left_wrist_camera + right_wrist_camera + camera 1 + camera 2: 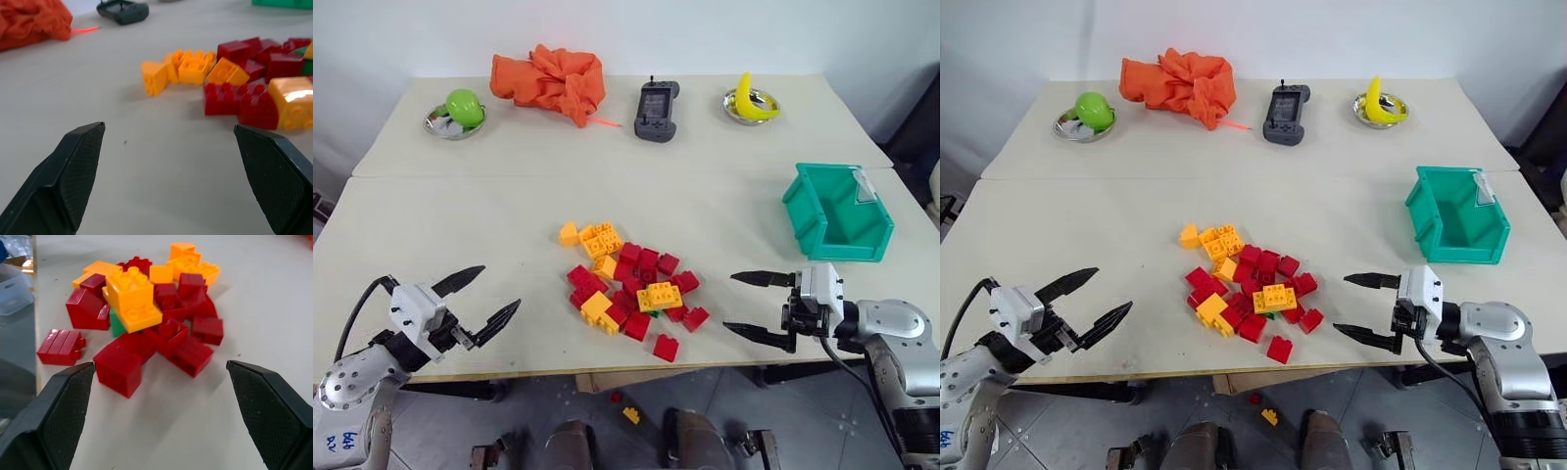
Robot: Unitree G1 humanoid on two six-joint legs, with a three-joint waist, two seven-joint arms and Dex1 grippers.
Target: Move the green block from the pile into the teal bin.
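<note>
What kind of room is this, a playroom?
More likely a robot test lab: two plain tables set with practice props, a brick pile, a teal bin and a handheld controller.

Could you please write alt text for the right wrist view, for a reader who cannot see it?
The open right gripper faces the pile of red and yellow-orange toy bricks on a pale table. The green block peeks out, tucked under a yellow brick and among red ones.
</note>
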